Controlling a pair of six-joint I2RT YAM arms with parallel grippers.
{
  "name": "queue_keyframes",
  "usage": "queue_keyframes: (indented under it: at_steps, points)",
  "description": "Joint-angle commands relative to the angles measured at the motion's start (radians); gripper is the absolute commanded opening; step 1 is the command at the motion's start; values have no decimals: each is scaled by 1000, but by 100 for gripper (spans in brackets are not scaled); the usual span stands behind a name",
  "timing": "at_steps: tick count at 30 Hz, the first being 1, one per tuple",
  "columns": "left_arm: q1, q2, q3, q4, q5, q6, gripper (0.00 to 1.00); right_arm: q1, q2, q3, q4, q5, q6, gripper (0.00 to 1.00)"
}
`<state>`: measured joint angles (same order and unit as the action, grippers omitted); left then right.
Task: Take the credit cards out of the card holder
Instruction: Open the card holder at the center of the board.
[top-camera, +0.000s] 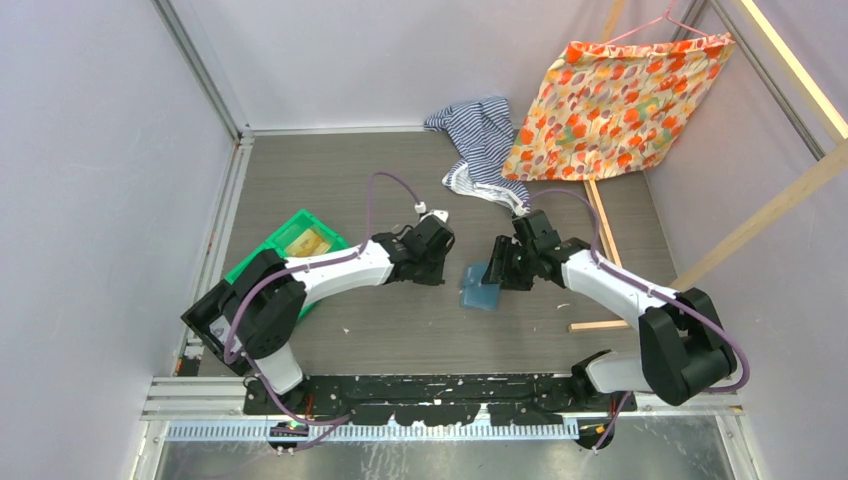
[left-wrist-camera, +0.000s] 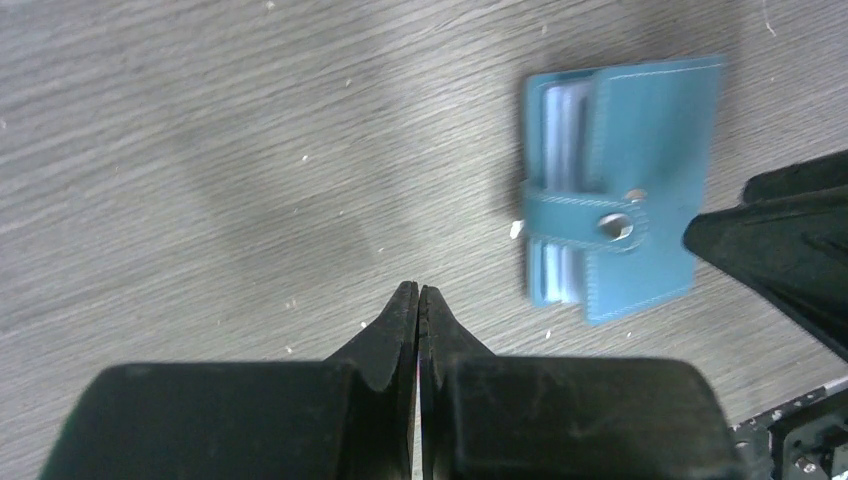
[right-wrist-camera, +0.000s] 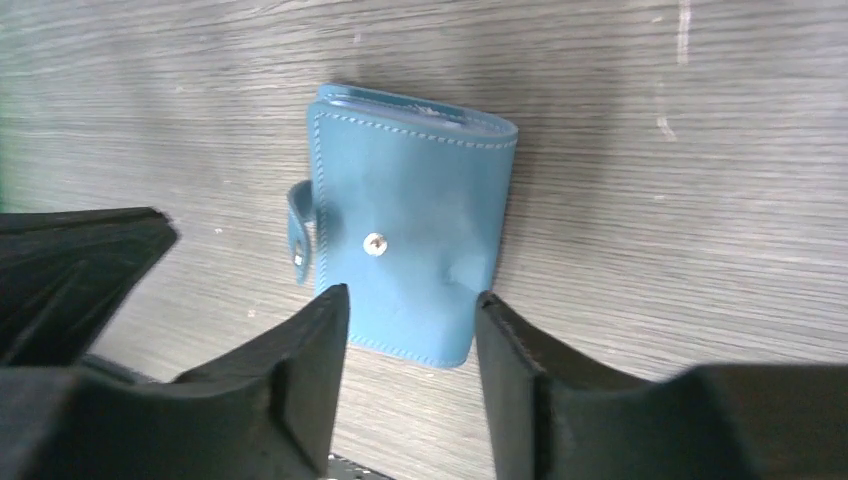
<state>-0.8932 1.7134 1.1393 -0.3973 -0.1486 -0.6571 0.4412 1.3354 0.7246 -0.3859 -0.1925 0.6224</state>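
The slate-blue card holder lies folded on the wood-grain table between my two grippers. Its snap strap hangs loose beside the stud. The credit cards show only as pale edges tucked inside the holder. My left gripper is shut with nothing in it, a short way left of the holder. My right gripper stands open just above the holder's near edge, its fingers on either side without touching it. In the top view the left gripper and right gripper flank the holder.
A green bin sits by the left arm. A striped cloth and a floral fabric bag on a hanger lie at the back. A wooden slat runs along the right. Walls close in on both sides.
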Motion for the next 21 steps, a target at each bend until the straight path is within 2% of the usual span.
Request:
queue_keyframes:
  at_steps: [1,5,10,12,14,16,21]
  points:
    - [32,-79,-72,107,64,-70,0,9,-61,81,-97,150,-68,61]
    - [61,-86,-114,148,101,-112,0,57,-94,135,-145,259,-84,64]
    - [69,-89,-126,160,111,-116,1,99,-66,134,-130,267,-33,61]
    - [69,-93,-126,158,113,-118,1,106,-55,121,-106,261,-7,54]
    - [70,-96,-125,155,114,-122,1,107,-40,116,-106,284,16,41]
    - [73,-102,-124,153,122,-124,1,107,-22,113,-106,296,21,32]
    - [77,-114,-116,146,133,-127,0,135,27,116,-73,250,18,30]
